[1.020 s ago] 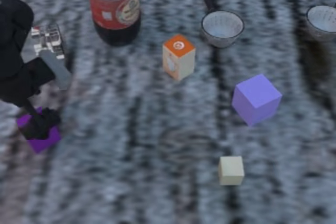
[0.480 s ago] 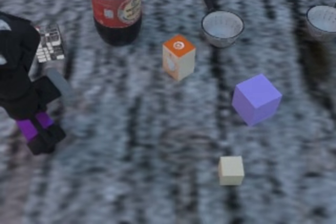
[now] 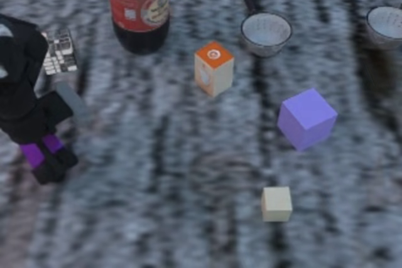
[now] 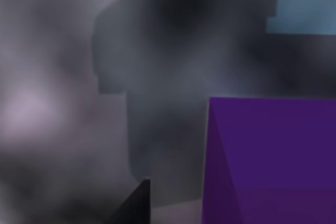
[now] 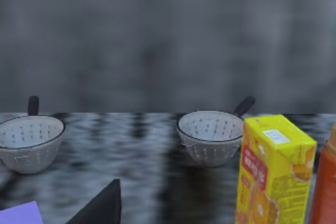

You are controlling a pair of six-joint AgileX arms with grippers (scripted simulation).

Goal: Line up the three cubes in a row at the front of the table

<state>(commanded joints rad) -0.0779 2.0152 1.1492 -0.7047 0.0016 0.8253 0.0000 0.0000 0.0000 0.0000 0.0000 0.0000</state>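
Observation:
At the table's left edge my left gripper is open at the deep purple cube, which stands on the surface. In the left wrist view the purple cube fills the near side beside one dark finger. The lavender-blue cube rests right of centre, and the small cream cube lies nearer the front below it. My right gripper is outside the top view; its wrist view shows one finger with open table beside it and a corner of the lavender-blue cube.
A cola bottle stands at the back, with a cream box with orange top in front of it. Two colanders sit back right. A small keypad lies back left. A yellow juice carton and orange bottle stand near the right arm.
The left gripper has moved to the purple cube, which still stands on the table. Over the last half second it has barely moved.

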